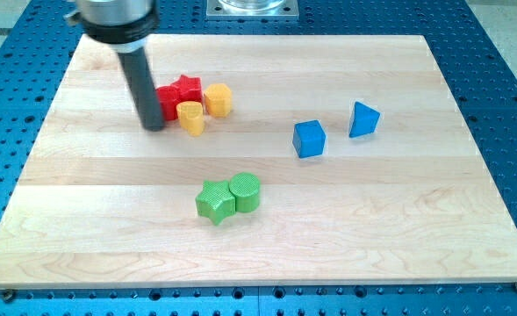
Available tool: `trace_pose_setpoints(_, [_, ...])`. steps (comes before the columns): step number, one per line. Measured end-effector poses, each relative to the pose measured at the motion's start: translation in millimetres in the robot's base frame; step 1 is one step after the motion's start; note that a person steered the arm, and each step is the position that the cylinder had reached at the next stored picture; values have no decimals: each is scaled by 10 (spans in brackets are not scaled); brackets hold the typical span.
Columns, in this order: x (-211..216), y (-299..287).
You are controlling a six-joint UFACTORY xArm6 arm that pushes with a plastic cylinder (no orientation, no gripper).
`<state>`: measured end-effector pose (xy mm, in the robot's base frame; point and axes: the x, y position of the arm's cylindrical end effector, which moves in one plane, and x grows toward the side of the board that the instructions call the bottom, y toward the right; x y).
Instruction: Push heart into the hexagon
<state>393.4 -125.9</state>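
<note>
Near the board's (398, 228) top-left corner my tip (153, 125) rests on the wood, touching the left side of a red block (168, 100) whose shape I cannot make out. Behind it sits a red star (186, 87). A yellow heart (190, 117) lies just right of my tip — touching the red cluster — and a yellow hexagon (219, 100) stands just beyond, toward the top right. No fingers here, only a rod. Mid-board: green star (214, 202) against green cylinder (246, 192). Toward the right edge — two blue blocks (309, 139), (363, 119), slightly apart.
</note>
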Motion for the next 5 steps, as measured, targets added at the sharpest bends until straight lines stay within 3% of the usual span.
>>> trace_pose_setpoints(1, [22, -154])
trace_pose_setpoints(2, [318, -353])
trace_pose_setpoints(3, [651, -44])
trace_pose_setpoints(5, [212, 484])
